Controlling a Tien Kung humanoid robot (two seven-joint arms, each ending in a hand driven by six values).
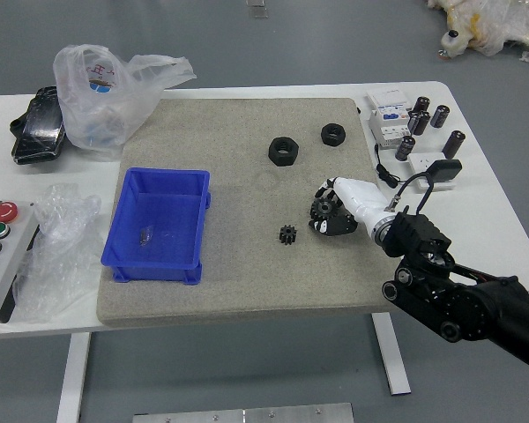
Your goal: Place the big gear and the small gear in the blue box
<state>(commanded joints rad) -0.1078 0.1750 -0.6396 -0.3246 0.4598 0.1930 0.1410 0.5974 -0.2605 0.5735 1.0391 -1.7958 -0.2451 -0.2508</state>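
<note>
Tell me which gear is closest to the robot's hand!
The big gear, between the fingers of the right hand; the small gear lies apart, closer to the blue box.
</note>
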